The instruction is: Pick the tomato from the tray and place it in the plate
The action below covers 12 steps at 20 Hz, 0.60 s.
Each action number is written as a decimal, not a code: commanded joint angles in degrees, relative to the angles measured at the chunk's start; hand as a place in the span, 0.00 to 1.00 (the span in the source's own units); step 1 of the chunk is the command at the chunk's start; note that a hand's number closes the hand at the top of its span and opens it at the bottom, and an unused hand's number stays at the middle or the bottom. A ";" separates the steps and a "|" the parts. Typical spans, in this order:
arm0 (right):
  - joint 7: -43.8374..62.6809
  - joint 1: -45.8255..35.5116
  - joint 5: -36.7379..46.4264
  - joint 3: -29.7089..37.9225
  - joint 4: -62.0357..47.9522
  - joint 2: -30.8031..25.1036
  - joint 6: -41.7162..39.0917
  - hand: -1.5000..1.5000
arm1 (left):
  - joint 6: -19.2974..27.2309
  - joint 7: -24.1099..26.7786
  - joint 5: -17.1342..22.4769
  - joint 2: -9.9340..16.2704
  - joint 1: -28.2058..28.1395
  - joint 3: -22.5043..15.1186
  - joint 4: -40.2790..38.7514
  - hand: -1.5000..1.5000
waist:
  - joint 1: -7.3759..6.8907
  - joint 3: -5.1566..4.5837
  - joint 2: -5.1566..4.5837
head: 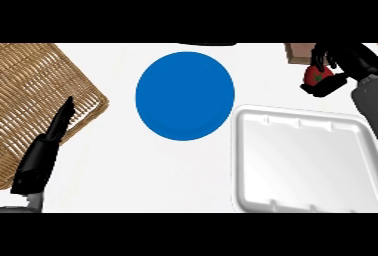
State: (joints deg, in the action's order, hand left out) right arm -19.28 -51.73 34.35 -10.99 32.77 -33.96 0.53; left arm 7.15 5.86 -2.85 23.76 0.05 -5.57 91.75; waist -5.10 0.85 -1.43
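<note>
Right hand [330, 70] has its fingers curled around the tomato [317, 75], held up beyond the far right corner of the white tray [295, 200], well apart from the blue plate [184, 95]. Left hand [46, 150] rests over the wicker mat [44, 85] at lower left, fingers straight, holding nothing.

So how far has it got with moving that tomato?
The pick looks done: the white tray holds nothing, and the right hand is curled round the tomato near the view's upper right. Left to do: carry it to the blue plate, which has nothing on it yet. The left hand rests open over the wicker mat.
</note>
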 commanded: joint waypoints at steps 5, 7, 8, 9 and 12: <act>-15.64 -6.91 -6.10 7.32 -1.88 1.26 3.72 1.00 | -0.14 -0.68 0.67 0.75 -3.61 2.80 -4.37 0.50 | 1.99 -0.72 0.43; -17.80 -9.55 -7.75 7.82 -1.40 2.49 -0.28 1.00 | 0.09 3.56 -0.10 0.37 -4.55 3.03 -6.90 0.50 | 2.43 -0.84 0.55; -17.90 -10.80 -7.61 7.35 -1.56 3.88 -1.28 1.00 | -0.93 1.22 0.82 1.46 -3.82 3.76 -5.29 0.50 | 2.45 -0.82 0.71; -20.52 -9.54 -8.93 7.81 -1.11 3.88 -3.44 1.00 | 1.33 0.20 -0.95 -0.17 -5.54 2.35 -3.73 0.50 | 2.89 -0.79 0.95; -18.17 -14.25 -7.80 6.46 -2.19 6.40 -6.26 1.00 | -0.60 1.06 0.60 1.04 -4.35 4.36 -5.69 0.50 | 2.98 -0.87 0.90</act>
State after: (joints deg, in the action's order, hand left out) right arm -35.85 -62.53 27.10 -4.25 31.10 -29.68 -2.02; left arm 6.80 8.00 -2.49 24.22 -2.12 -3.05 91.23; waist -2.53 0.85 -0.19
